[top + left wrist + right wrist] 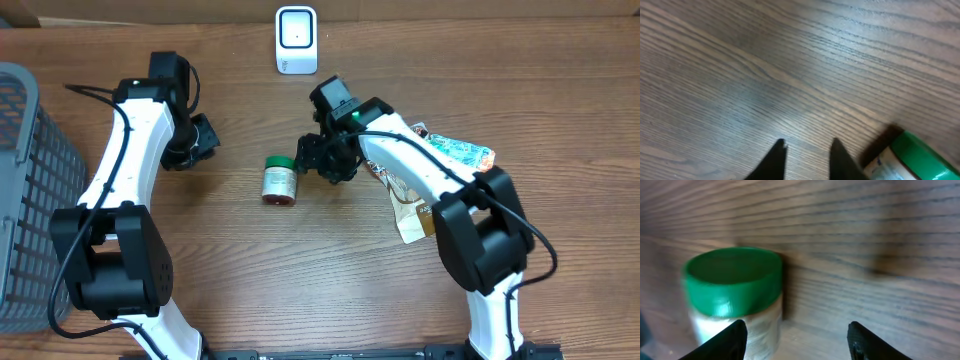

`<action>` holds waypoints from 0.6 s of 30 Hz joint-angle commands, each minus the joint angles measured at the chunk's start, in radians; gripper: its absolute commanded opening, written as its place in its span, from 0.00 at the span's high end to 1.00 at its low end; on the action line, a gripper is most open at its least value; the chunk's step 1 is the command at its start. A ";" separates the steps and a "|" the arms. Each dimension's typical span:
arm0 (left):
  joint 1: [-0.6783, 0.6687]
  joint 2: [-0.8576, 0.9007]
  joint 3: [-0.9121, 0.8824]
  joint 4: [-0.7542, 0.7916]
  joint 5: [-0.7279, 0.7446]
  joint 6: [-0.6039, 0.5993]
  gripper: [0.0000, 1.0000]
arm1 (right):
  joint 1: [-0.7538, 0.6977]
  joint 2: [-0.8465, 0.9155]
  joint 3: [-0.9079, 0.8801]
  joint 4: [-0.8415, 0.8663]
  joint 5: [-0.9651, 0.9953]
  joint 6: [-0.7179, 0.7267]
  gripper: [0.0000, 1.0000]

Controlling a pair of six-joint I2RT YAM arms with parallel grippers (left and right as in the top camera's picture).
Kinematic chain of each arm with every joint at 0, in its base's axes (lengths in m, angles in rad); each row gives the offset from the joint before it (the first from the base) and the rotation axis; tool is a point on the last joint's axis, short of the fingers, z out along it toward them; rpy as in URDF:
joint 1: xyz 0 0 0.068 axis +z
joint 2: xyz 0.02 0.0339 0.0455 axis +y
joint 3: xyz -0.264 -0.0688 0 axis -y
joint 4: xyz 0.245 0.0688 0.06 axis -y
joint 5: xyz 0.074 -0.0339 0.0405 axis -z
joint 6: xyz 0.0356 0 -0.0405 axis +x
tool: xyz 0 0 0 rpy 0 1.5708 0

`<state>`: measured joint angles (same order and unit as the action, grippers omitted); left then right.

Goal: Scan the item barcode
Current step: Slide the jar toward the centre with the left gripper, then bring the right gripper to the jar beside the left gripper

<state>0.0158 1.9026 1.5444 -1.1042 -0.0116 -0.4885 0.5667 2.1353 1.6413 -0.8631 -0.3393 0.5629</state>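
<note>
The item, a small jar [279,184] with a green lid and a pale label, lies on its side in the middle of the wooden table. The white barcode scanner [296,40] stands at the far edge. My right gripper [322,160] hovers just right of the jar's lid end. In the right wrist view the gripper [796,327] is open, with the jar [732,285] ahead of its left finger and only bare wood between the fingers. My left gripper [203,140] is left of the jar. Its fingertips [809,145] stand slightly apart over bare table, and the jar's green lid [920,155] shows at the lower right.
A grey mesh basket [25,200] stands at the left edge. Printed packets [462,150] and a brown pouch [408,215] lie under and beside the right arm.
</note>
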 commanded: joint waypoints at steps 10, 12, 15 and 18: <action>-0.120 0.001 -0.013 0.021 0.032 0.040 0.80 | -0.002 0.056 -0.006 0.014 0.029 0.028 0.36; -0.150 0.001 -0.023 0.024 0.032 0.040 0.82 | 0.003 0.067 -0.006 0.017 0.028 0.036 0.36; -0.191 0.002 -0.041 0.028 0.032 0.039 0.83 | 0.009 0.083 -0.006 0.019 0.024 0.036 0.36; -0.224 0.002 -0.075 0.048 0.048 0.012 0.85 | 0.010 0.087 -0.006 0.017 0.024 0.036 0.36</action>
<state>-0.1799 1.9026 1.5074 -1.0683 0.0135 -0.4683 0.5667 2.1963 1.6413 -0.8490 -0.3252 0.5892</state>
